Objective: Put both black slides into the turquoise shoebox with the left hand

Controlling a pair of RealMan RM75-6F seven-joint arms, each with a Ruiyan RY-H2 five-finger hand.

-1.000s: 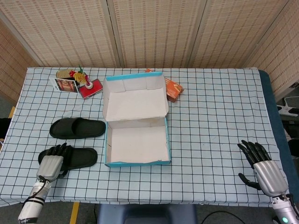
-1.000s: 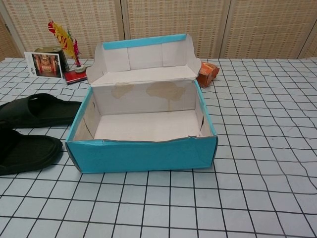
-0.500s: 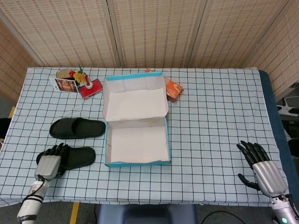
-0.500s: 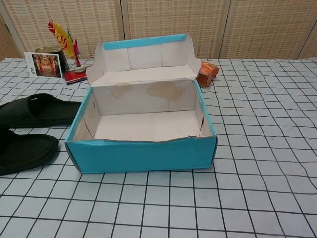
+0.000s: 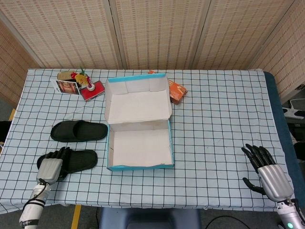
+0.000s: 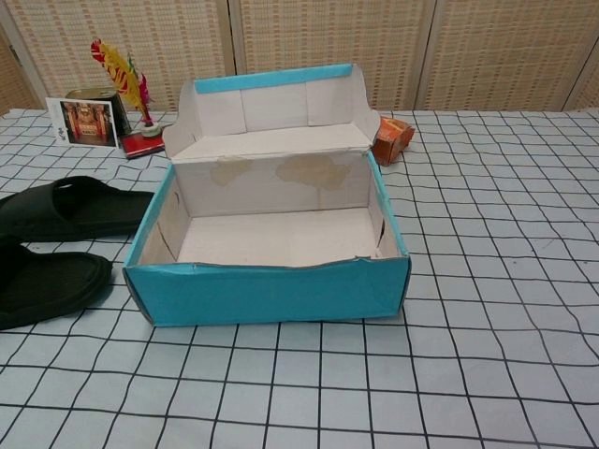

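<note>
On near slide [image 5: 76, 160], left robot hand [image 5: 50, 168]

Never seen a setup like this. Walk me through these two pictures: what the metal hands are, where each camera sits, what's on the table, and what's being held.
This is a two-armed robot at a table, steered remotely by a person. One picture looks down from its head; the other looks forward from its chest, lower and closer. In the head view the left hand lies on the end of the near black slide, fingers over it; a firm grip cannot be confirmed. The right hand hovers open above the table's near right, holding nothing. On the checked tablecloth sit the far black slide, the open, empty turquoise shoebox, a small orange box behind it, and some trinkets at the back left.
</note>
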